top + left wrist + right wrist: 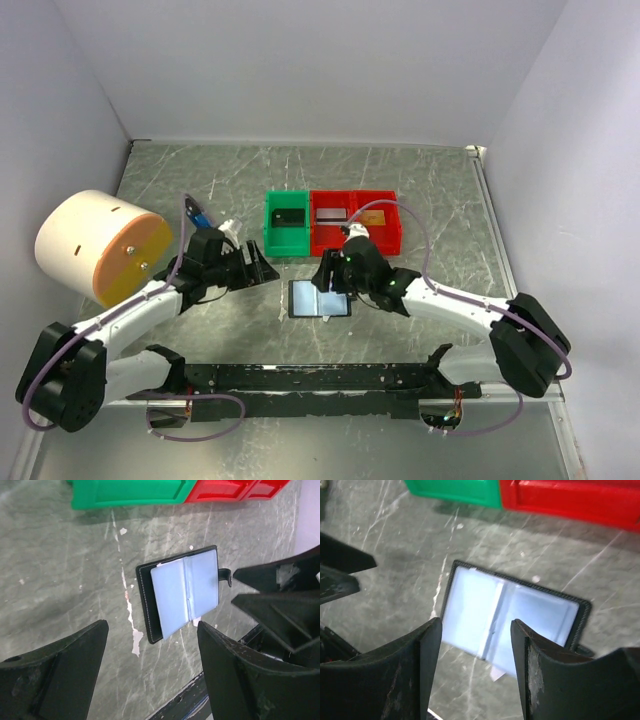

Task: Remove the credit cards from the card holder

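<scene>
Three credit cards [330, 214] lie in bins [285, 246] at 12 o'clock of card holder [320, 299], open flat on surface [450, 190]. Left jaws at its 9, right jaws over its top middle, both wide, empty. Pale sliver [497, 672] at sleeve [470, 610] edge, maybe a card: pin card holder, pull straight.

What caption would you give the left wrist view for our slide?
Open left gripper faces the card holder, unfolded on the table near a green bin and red bin.

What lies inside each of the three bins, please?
The green bin holds a black card, the middle red bin a silvery card, the right red bin an orange card. Anything under each card is covered.
</scene>
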